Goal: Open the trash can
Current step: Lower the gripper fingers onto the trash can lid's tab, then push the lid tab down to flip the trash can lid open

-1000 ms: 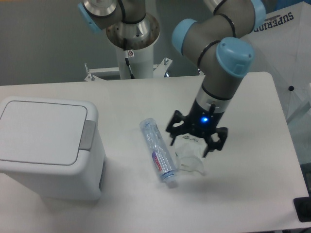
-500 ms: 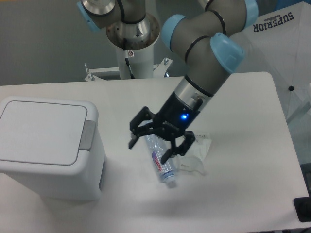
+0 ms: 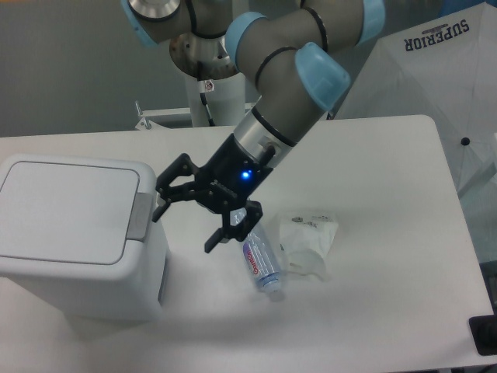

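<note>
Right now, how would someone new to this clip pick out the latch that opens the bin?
Start at the trash can, the big white box on the table's left side. Along its lid's right edge sits the grey push-button latch, the only grey patch on the white bin, nearest the open gripper.

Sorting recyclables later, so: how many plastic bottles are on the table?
1. A clear plastic bottle lies on its side mid-table, partly under the open gripper, beside a clear plastic bag. None other shows.
</note>
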{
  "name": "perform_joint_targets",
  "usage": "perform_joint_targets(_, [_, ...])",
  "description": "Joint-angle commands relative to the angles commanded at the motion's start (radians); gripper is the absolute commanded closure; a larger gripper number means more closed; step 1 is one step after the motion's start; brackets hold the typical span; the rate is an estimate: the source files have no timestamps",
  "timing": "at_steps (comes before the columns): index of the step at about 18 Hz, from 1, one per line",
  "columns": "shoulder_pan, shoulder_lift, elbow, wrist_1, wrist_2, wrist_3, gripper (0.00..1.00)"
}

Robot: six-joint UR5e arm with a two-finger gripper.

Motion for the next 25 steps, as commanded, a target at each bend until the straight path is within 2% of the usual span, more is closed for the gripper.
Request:
perform_joint_targets(7, [-0.003,-0.005,0.0,0.002,0.0,0.0,0.0])
perform_joint_targets(11, [-0.002,-0.011,0.002,0.029,0.0,-0.003,0.0])
perform_joint_targets(25, [-0.002,-0.023,-0.002,0.037,0.002,-0.002,0.0])
